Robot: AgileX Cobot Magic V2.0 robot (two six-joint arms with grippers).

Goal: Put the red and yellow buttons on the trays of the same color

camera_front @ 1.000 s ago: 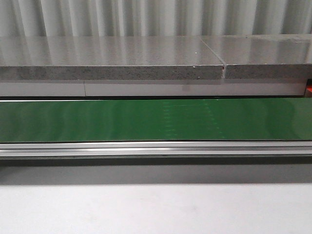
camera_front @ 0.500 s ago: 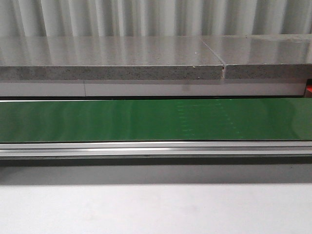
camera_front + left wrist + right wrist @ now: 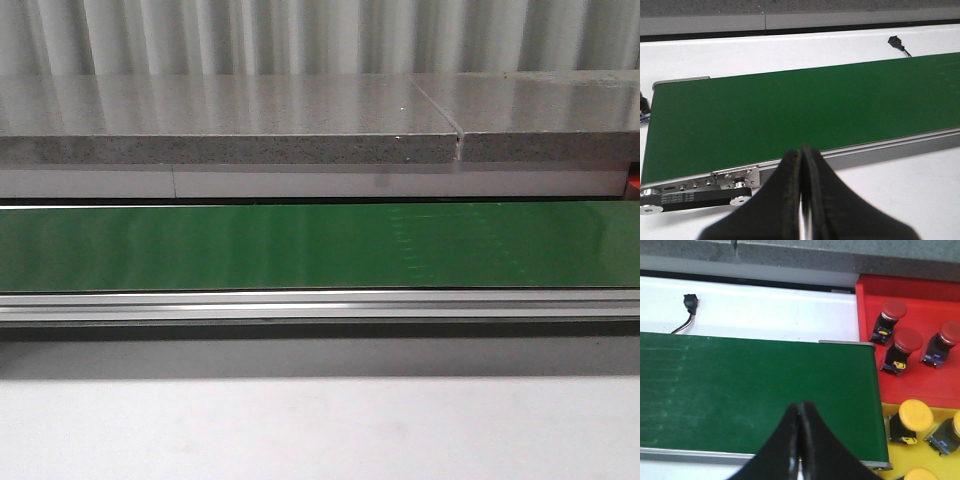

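A long green conveyor belt (image 3: 300,245) runs across the front view from edge to edge, bounded on its near side by a silver aluminium side rail (image 3: 320,306) and on its far side by a grey speckled stone ledge (image 3: 230,148) with a seam toward the right. In front of the rail lies the bare white tabletop (image 3: 320,430); no arm shows in this view. In the left wrist view the left gripper (image 3: 801,159) hangs above the near rail with its black fingers pressed together and nothing between them; beyond it the belt's surface carries nothing, and the belt's end shows with a toothed drive belt and pulleys (image 3: 690,192) at the corner. A small black plug on a wire (image 3: 896,42) lies on the white surface past the belt's far edge. In the right wrist view the right gripper (image 3: 800,412) is likewise clenched on nothing, poised over the belt near its other end. Just beside that end sits a red plastic tray (image 3: 920,377) holding three red mushroom-head push buttons (image 3: 907,342), standing apart from one another. Touching the red tray's edge is a yellow plastic tray (image 3: 927,452) with yellow mushroom-head push buttons (image 3: 915,416), three partly visible, some cut off by the frame.
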